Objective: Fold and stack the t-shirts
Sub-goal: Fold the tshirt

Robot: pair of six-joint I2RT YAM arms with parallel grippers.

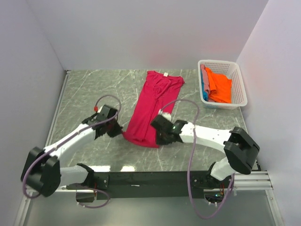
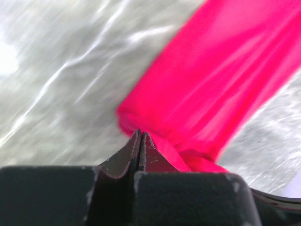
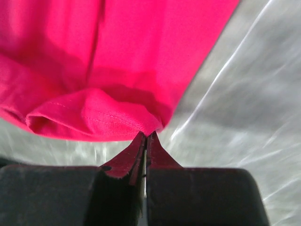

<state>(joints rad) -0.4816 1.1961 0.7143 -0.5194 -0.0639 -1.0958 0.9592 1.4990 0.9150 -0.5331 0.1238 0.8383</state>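
A crimson-pink t-shirt (image 1: pixel 153 106) lies on the table folded into a long strip, collar at the back and hem near the arms. My left gripper (image 1: pixel 118 131) is at the hem's left corner. In the left wrist view its jaws (image 2: pixel 139 135) are shut with the shirt (image 2: pixel 221 84) bunched at the tips. My right gripper (image 1: pixel 159 136) is at the hem's right corner. In the right wrist view it (image 3: pixel 146 136) is shut on the hem corner of the shirt (image 3: pixel 117 56). An orange t-shirt (image 1: pixel 220 84) and a blue-teal one (image 1: pixel 205 82) lie in the basket.
The white lattice basket (image 1: pixel 221 61) stands at the back right against the right wall. The table is grey-green marble (image 1: pixel 94 89), walled at the left, back and right. A black rail (image 1: pixel 150 179) runs along the near edge between the arm bases.
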